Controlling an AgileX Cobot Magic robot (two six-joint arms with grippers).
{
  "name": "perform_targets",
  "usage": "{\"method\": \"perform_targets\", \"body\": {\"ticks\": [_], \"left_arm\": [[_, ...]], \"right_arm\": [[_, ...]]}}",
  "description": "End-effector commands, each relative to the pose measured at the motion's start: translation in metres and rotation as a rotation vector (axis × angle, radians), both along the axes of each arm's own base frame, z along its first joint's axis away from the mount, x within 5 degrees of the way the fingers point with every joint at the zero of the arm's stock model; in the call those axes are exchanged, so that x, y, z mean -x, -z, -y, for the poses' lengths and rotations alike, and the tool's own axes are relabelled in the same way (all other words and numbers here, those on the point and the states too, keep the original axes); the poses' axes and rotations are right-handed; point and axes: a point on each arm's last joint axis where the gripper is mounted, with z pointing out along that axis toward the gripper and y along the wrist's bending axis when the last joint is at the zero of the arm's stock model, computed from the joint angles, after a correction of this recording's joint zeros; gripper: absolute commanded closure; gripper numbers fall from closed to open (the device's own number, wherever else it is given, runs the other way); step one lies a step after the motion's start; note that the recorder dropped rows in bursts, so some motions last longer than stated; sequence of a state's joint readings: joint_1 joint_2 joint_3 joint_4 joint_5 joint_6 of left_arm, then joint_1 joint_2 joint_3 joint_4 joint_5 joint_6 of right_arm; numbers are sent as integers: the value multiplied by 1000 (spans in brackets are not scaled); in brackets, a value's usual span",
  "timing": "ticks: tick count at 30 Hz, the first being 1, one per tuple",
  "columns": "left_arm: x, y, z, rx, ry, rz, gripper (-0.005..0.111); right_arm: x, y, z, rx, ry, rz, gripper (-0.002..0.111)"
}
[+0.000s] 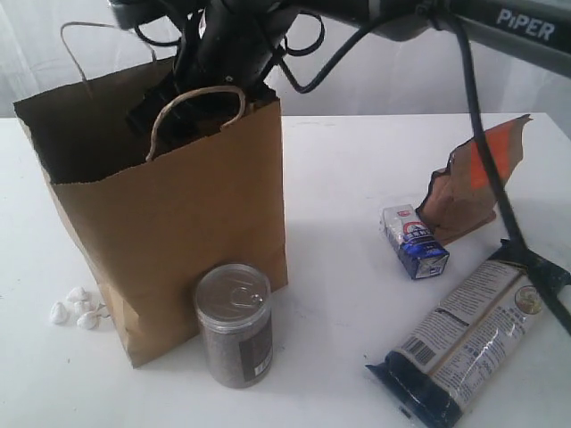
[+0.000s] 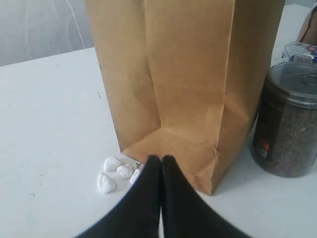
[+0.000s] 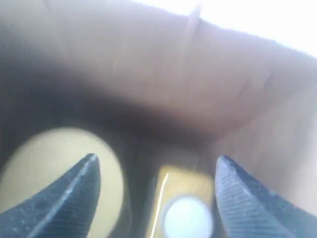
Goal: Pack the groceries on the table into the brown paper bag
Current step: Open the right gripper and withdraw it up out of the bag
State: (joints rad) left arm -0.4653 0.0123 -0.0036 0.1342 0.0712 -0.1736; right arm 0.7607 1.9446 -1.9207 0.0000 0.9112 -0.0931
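Note:
The brown paper bag (image 1: 178,232) stands upright on the table (image 1: 357,169). My right arm (image 1: 223,53) reaches across into its mouth. Inside, my right gripper (image 3: 157,158) is open above the white-capped yellow-grain bottle (image 3: 185,215), with the jar's olive lid (image 3: 44,158) beside it. The silver pull-tab can (image 1: 234,325) stands in front of the bag. The blue-white carton (image 1: 414,241), orange-labelled pouch (image 1: 473,183) and long dark-blue packet (image 1: 468,334) lie to the right. My left gripper (image 2: 161,159) is shut and empty near the bag's (image 2: 188,74) lower corner.
Several small white pebbles (image 1: 76,308) lie on the table left of the bag, right by my left fingertips (image 2: 152,163). The can (image 2: 290,124) stands close to the bag's side. A black cable (image 1: 486,169) hangs across the pouch and packet.

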Motion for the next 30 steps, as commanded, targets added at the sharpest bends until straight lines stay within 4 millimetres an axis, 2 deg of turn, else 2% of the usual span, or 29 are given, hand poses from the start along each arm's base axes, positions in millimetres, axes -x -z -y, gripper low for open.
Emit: {"method": "perform_targets", "body": {"ticks": [1,2,5,14,16,21,30], "left_arm": [[0,1,0,4,4,-1,107],[0,1,0,4,4,-1,107],[0,1,0,4,4,-1,107],[0,1,0,4,4,-1,107],[0,1,0,4,4,-1,107],[0,1,0,4,4,-1,107],[0,1,0,4,4,-1,107]], "right_arm": [[13,-63,14,-207,6,203,46],[21,-85,20,-280,5,257,46],[36,-114,32,-366,1,311,46],[86,-182,80,-476,-18,454,46],[98,-193,90,-480,-26,476,46],[128,-214,119,-497,-38,521,58],[170,-221,157,-416,-50,438,58]]}}
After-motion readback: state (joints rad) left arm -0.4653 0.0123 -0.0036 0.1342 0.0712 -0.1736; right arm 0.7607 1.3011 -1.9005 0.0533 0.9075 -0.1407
